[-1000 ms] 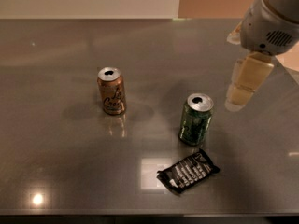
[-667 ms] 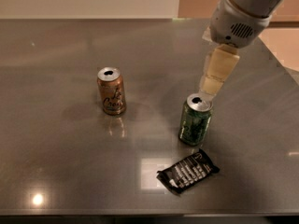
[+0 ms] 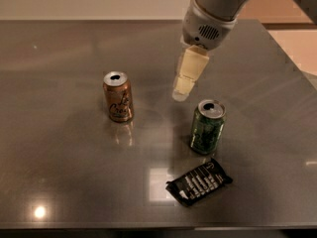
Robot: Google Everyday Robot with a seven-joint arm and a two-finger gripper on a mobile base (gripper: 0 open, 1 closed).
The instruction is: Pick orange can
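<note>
The orange can (image 3: pixel 118 97) stands upright on the grey table (image 3: pixel 59 148), left of centre, with a silver top and dark cursive script on its side. My gripper (image 3: pixel 181 92) hangs from the white arm at the upper right, its cream fingers pointing down. It is above the table, to the right of the orange can and apart from it, and just up-left of a green can (image 3: pixel 207 127).
The green can stands upright right of centre. A black snack packet (image 3: pixel 199 181) lies flat in front of it. The table's far edge and right edge show, with a tan floor beyond.
The gripper has moved left across the table, from beyond the green can's right side to a spot between the two cans. The cans and packet have not moved.
</note>
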